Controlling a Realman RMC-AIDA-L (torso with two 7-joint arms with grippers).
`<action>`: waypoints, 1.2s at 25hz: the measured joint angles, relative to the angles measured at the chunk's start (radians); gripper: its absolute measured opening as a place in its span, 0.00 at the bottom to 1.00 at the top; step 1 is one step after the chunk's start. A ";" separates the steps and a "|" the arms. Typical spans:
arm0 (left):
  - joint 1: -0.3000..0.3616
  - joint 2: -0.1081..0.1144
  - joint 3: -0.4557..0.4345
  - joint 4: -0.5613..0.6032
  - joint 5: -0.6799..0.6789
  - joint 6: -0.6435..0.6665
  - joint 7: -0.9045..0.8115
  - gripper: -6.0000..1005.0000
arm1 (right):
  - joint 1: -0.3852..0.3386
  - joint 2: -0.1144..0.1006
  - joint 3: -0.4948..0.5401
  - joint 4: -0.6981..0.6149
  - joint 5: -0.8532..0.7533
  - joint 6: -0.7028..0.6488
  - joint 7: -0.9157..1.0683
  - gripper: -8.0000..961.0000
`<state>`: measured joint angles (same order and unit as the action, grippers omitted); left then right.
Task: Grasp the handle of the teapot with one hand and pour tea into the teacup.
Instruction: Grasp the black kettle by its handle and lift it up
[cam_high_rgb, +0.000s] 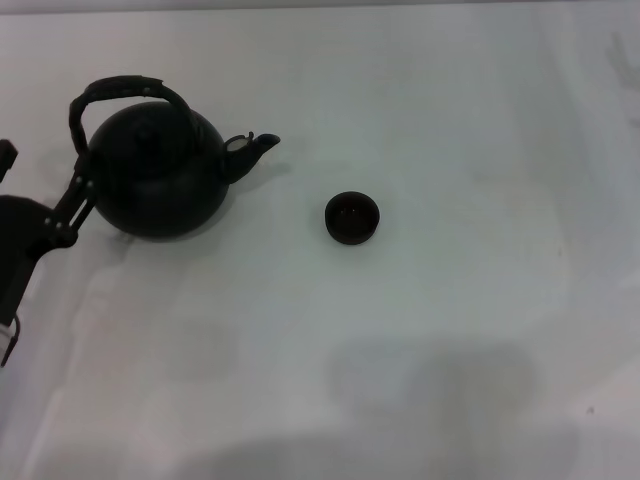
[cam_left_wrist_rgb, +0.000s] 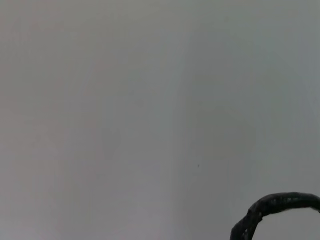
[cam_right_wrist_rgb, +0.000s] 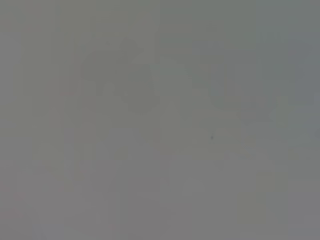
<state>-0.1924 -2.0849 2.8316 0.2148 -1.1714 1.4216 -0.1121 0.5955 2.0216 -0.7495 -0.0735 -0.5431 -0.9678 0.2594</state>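
The black teapot (cam_high_rgb: 160, 180) stands at the table's back left, lid on, its spout (cam_high_rgb: 255, 148) pointing right toward the teacup (cam_high_rgb: 352, 218). The handle (cam_high_rgb: 120, 92) arches upright over the pot; part of that arch also shows in the left wrist view as a black hoop (cam_left_wrist_rgb: 272, 210). My left gripper (cam_high_rgb: 45, 178) comes in from the left edge and is open. One finger (cam_high_rgb: 72, 205) overlaps the pot's left side in the head view below the handle's base, and the other finger (cam_high_rgb: 5, 158) is farther left. The small black teacup sits alone right of the pot. The right gripper is out of view.
The white table (cam_high_rgb: 420, 340) spreads out in front of and to the right of the pot and cup. Faint shadows fall near its front edge. The right wrist view gives only a plain grey surface.
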 joint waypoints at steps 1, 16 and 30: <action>-0.007 0.000 0.000 -0.001 0.000 -0.004 0.001 0.87 | 0.000 0.000 0.000 0.000 0.000 0.000 0.000 0.87; -0.068 0.002 -0.002 -0.011 -0.020 -0.082 0.004 0.87 | -0.003 0.002 -0.001 0.004 0.000 0.000 0.002 0.87; -0.091 0.002 -0.001 -0.024 -0.030 -0.117 0.005 0.87 | -0.005 0.000 -0.001 0.002 0.000 0.000 0.003 0.87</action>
<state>-0.2834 -2.0831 2.8302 0.1907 -1.2014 1.3051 -0.1073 0.5906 2.0217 -0.7501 -0.0718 -0.5430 -0.9679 0.2623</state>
